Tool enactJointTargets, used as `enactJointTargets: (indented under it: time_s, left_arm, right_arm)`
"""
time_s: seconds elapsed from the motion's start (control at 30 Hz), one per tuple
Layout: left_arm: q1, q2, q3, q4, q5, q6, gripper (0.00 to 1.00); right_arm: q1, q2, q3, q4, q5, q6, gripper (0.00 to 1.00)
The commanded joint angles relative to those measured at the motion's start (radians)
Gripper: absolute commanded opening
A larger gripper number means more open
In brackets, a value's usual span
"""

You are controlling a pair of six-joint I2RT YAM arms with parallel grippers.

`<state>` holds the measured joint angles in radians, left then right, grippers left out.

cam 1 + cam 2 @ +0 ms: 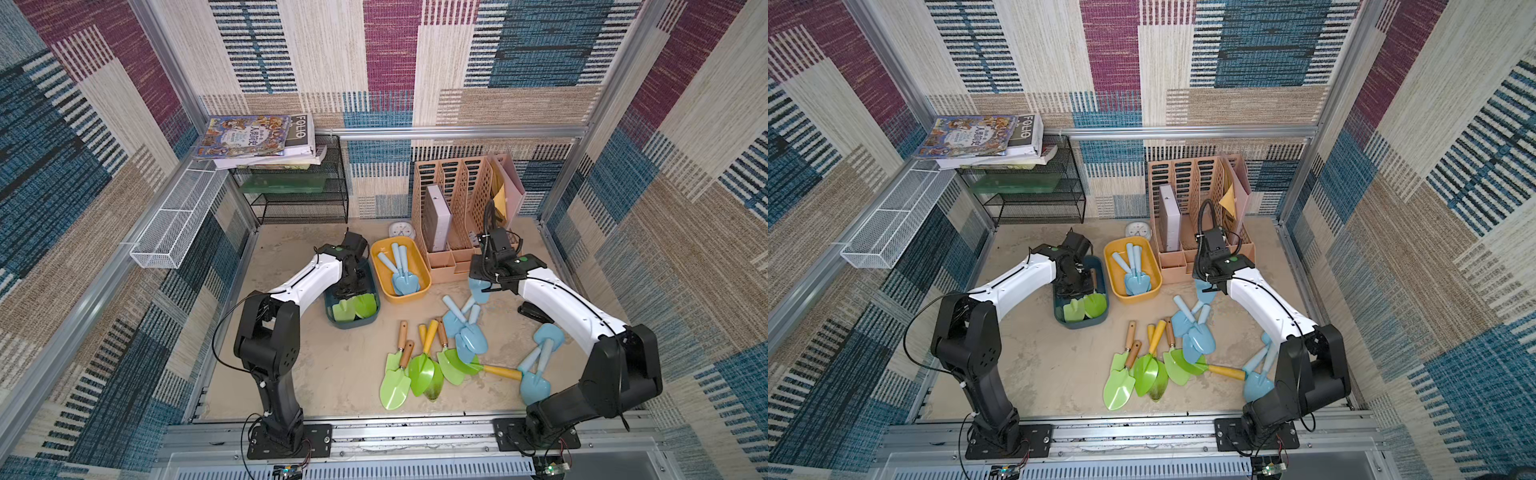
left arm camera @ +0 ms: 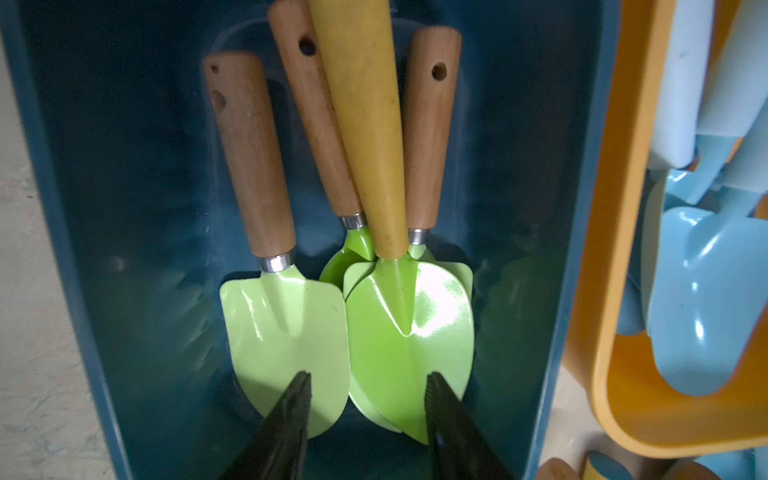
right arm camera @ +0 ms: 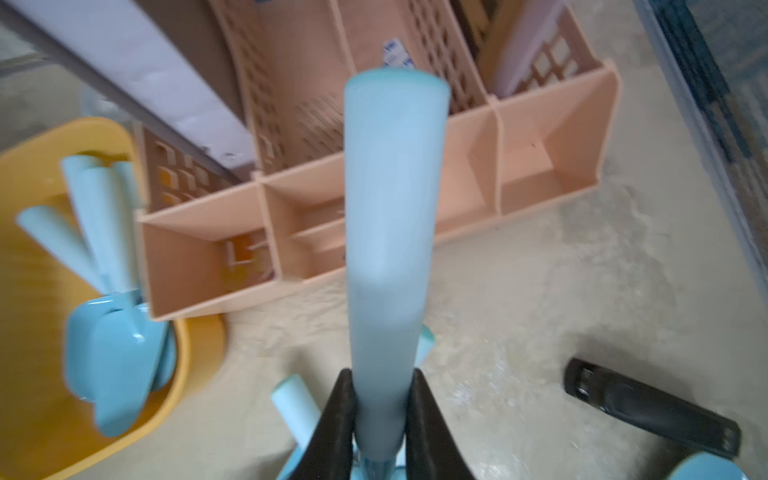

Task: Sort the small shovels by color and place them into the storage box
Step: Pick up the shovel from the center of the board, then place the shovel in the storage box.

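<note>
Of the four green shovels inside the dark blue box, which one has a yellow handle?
The topmost shovel, lying over the middle two; the other three handles are brown wood.

the left gripper [image 1: 1079, 286] hangs inside the teal box [image 1: 1068, 323], just behind the green shovels [image 1: 1084, 306] lying there. beside it, the yellow box [image 1: 1111, 270] holds blue shovels [image 1: 1136, 279]. the right gripper [image 1: 1205, 279], near the peach organizer [image 1: 1187, 183], is closed on a blue shovel [image 1: 1204, 291], whose blade shows under it. on the table [image 1: 1038, 365] lie loose green shovels [image 1: 1144, 370], touching loose blue shovels [image 1: 1198, 336]. a blue pair [image 1: 1257, 374] lies by the right arm's base.
</note>
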<state>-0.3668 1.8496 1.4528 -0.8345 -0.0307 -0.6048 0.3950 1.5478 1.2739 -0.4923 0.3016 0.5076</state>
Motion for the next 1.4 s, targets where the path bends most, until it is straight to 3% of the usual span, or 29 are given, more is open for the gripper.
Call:
enactJointTargets:
  time_s: [0.0, 0.37, 0.57, 0.83, 1.2, 1.27, 1.37]
  left_arm:
    - [0.001, -0.02, -0.009, 0.001, -0.012, 0.007, 0.47]
    - [0.002, -0.094, -0.089, 0.002, -0.04, 0.004, 0.47]
    - [0.002, -0.147, -0.138, -0.017, -0.077, 0.007, 0.47]
    - [0.002, -0.178, -0.163, -0.034, -0.101, 0.011, 0.47]
    - [0.003, -0.185, -0.173, -0.037, -0.1, 0.005, 0.48]
    - [0.0, -0.186, -0.175, -0.037, -0.093, 0.006, 0.48]
    - [-0.003, -0.191, -0.175, -0.037, -0.086, 0.007, 0.49]
  right_arm:
    - [0.052, 0.088, 0.114, 0.044, -0.085, -0.062, 0.13]
    - [0.16, 0.558, 0.637, -0.013, -0.269, -0.14, 0.13]
    - [0.195, 0.73, 0.821, -0.087, -0.313, -0.149, 0.13]
    - [0.208, 0.805, 0.844, -0.14, -0.293, -0.152, 0.13]
    - [0.213, 0.794, 0.767, -0.139, -0.303, -0.156, 0.15]
    - [0.214, 0.786, 0.746, -0.131, -0.289, -0.152, 0.21]
    - [0.211, 0.757, 0.734, -0.121, -0.232, -0.137, 0.45]
